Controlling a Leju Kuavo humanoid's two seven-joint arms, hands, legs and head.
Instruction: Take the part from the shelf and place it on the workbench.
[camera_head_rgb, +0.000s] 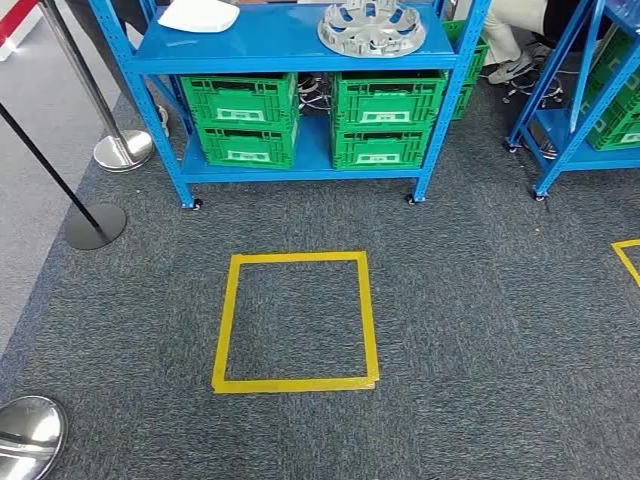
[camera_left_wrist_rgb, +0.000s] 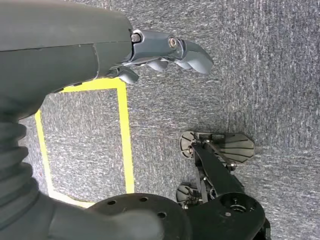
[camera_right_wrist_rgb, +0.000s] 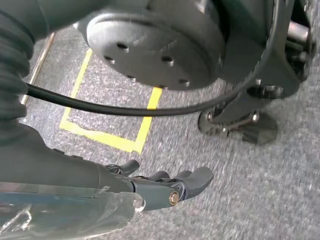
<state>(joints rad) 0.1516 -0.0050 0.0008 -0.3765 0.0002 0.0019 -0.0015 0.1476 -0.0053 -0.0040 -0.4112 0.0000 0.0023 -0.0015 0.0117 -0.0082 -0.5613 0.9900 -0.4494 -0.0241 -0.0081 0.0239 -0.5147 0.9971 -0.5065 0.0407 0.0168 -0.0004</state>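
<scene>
– Part (camera_head_rgb: 369, 27): lying flat on the top deck of the blue shelf (camera_head_rgb: 287, 42), towards its right end, just beside the right upright. Standing well back from it, with carpet in between.

– Worrying about the shelf first?

– Judging so. Resting on small castors, so possibly rolling away if leaned on or pushed while reaching.

– And walking up?

– Crossing the yellow tape square (camera_head_rgb: 294, 383), then stopping short of the green crates (camera_head_rgb: 240, 100) stacked on the lower deck. Risking a knock against the deck's edge by stepping too close, or an overstretched reach by halting too far off.

– Anyone nearby?

– Someone's legs (camera_head_rgb: 513, 35) showing behind the shelf, just past the part; risking a brush by reaching through too far. Also passing near the stanchion base (camera_head_rgb: 117, 150) off to the left.

– Handling the part itself?

– Looking wide, flat and spoked, probably metal. Fearing a slip or tilt out of a one-sided hold, and a catch on the upright while lifting.

– Hands?

– Left hand (camera_left_wrist_rgb: 166, 52): hanging beside the body over the carpet, fingers loosely stretched and apart, holding nothing. Right hand (camera_right_wrist_rgb: 166, 187): hanging likewise, fingers out, gripping nothing. Needing both raised well before closing in.
</scene>
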